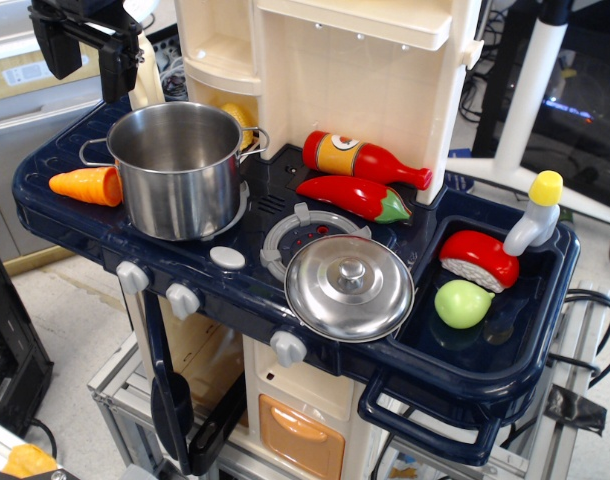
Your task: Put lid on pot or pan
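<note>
The shiny steel pot stands open on the left burner of the dark blue toy stove, with wire loop handles at both sides. The round domed steel lid with a small centre knob lies flat at the stove's front edge, partly over the right burner ring, to the right of the pot. My black gripper hangs at the top left, above and behind the pot, far from the lid. Its fingers stand apart and hold nothing.
A toy carrot lies left of the pot. A ketchup bottle and a red pepper lie behind the lid. The sink at right holds a red-white toy, a green fruit and a faucet. A cream cabinet rises behind.
</note>
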You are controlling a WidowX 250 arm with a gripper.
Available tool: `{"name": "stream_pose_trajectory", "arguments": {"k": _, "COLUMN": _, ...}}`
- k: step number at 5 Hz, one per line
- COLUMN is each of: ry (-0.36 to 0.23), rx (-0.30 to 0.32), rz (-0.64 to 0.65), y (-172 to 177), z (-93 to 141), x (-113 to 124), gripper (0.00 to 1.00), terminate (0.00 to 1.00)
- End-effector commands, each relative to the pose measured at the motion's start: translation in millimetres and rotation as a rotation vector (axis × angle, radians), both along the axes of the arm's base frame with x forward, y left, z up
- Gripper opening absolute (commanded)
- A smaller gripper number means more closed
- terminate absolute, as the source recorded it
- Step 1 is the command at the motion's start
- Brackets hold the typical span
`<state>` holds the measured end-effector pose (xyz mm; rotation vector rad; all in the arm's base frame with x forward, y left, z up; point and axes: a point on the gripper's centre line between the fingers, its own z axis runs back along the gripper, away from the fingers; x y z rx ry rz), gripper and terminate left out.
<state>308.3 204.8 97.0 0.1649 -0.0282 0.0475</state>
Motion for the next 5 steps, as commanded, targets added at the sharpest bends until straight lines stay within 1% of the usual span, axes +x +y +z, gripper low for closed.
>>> {"name": "stream_pose_trajectory", "arguments": {"k": 1, "ry": 0.0, "rx": 0.0, "rz": 0.0, "y": 0.0, "z": 0.0, "x": 0.0, "gripper": 1.0, "terminate": 0.0}}
{"name": "stream_pose_trajectory", "arguments": {"k": 2, "ry": -0.002, "rx": 0.049, "rz": 0.036, "y": -18.3, "z": 36.3, "x": -10.6, "gripper": 1.0, "terminate": 0.0}}
{"name": "stream_pose_trajectory", "arguments": {"k": 3, "ry": -0.01, "rx": 0.113, "rz": 0.065, "y": -44.6, "z": 68.6, "x": -23.1, "gripper": 1.0, "terminate": 0.0}}
{"name": "stream_pose_trajectory", "arguments": {"k": 4, "ry": -0.03, "rx": 0.174, "rz": 0.1, "y": -77.2, "z": 106.5, "x": -27.0, "gripper": 1.0, "terminate": 0.0}}
{"name": "stream_pose_trajectory", "arguments": {"k": 5, "ry": -0.073, "rx": 0.126, "rz": 0.151, "y": -125.2, "z": 107.1, "x": -33.0, "gripper": 1.0, "terminate": 0.0}}
